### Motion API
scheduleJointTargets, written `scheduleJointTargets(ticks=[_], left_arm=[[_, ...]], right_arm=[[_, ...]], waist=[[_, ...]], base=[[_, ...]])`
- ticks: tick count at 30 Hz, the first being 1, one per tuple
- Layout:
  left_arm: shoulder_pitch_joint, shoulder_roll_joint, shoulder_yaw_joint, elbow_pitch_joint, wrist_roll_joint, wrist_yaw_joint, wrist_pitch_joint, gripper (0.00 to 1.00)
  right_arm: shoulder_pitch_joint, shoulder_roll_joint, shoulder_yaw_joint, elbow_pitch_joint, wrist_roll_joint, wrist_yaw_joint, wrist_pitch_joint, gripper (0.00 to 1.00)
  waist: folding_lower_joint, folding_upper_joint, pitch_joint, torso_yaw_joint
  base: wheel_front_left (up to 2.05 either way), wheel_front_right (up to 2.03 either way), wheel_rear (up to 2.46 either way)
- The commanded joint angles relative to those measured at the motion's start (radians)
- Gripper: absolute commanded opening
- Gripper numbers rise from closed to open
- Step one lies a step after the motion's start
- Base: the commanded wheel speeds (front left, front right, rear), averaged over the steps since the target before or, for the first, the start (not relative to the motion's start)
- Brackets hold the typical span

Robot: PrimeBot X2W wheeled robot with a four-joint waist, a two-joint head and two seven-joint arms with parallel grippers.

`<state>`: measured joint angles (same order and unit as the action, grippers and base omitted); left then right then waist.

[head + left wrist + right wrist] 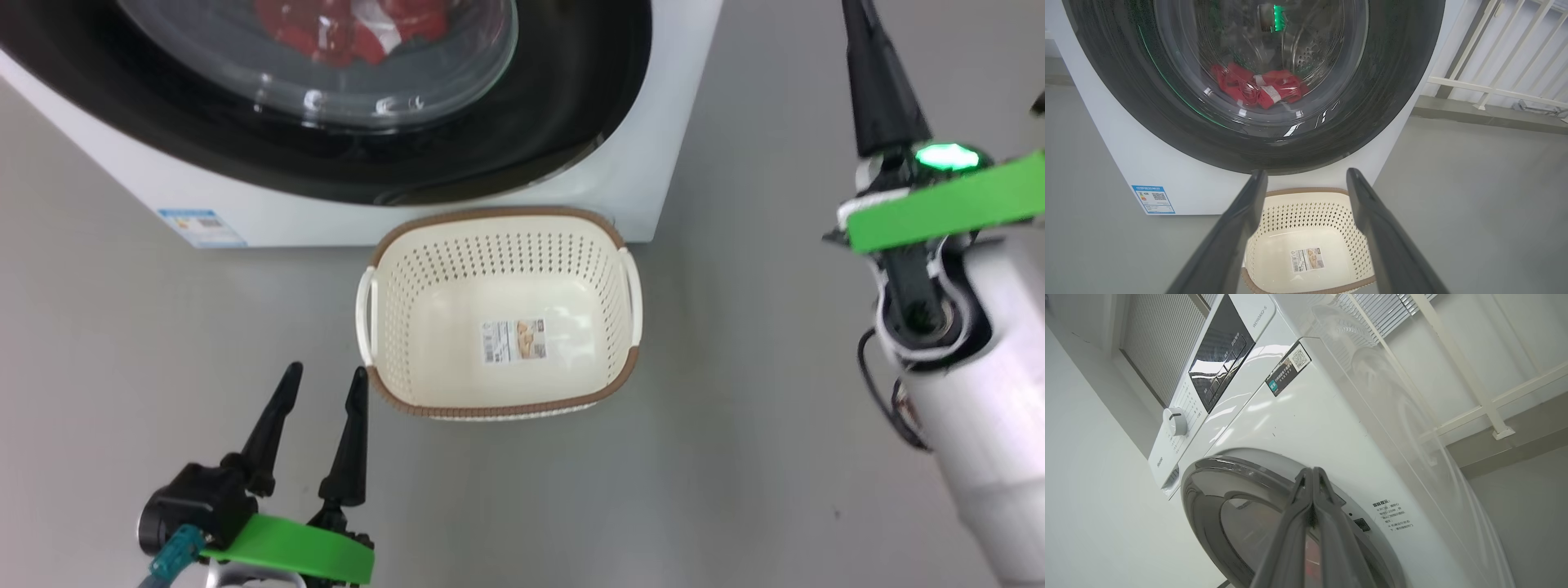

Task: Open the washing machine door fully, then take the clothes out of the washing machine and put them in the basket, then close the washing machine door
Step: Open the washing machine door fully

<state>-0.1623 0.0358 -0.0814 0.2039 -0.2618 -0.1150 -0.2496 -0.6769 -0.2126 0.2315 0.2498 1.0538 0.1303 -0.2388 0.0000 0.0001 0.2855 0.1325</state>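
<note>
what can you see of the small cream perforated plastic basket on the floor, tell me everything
The small cream perforated plastic basket is a rounded rectangle with a brown rim trim, a white handle on each short side and a paper sticker on its smooth bottom. It stands upright and empty on the grey floor, right before the white washing machine; whether they touch cannot be told.
</note>
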Motion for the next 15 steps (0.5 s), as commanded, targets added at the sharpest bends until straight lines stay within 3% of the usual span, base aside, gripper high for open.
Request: scheduleJointTargets(ticks=[1, 7, 15], left_arm=[[-0.028, 0.014, 0.026, -0.022, -0.008, -0.003, -0.012, 1.00], [-0.071, 0.014, 0.015, -0.022, -0.022, -0.005, -0.012, 1.00], [-0.119, 0.014, 0.000, -0.017, -0.033, -0.011, -0.012, 1.00]], right_arm=[[-0.037, -0.010, 0.023, -0.016, 0.039, 0.000, 0.011, 0.00], [-0.176, -0.080, 0.091, 0.002, 0.241, 0.000, 0.115, 0.00], [-0.334, -0.129, 0.122, 0.014, 0.469, 0.000, 0.343, 0.00]], waist=[[0.0000, -0.0001, 0.062, 0.039], [0.0000, -0.0001, 0.127, 0.057], [0.0000, -0.0001, 0.196, 0.076]], base=[[0.00, 0.00, 0.00], [0.00, 0.00, 0.00], [0.00, 0.00, 0.00]])
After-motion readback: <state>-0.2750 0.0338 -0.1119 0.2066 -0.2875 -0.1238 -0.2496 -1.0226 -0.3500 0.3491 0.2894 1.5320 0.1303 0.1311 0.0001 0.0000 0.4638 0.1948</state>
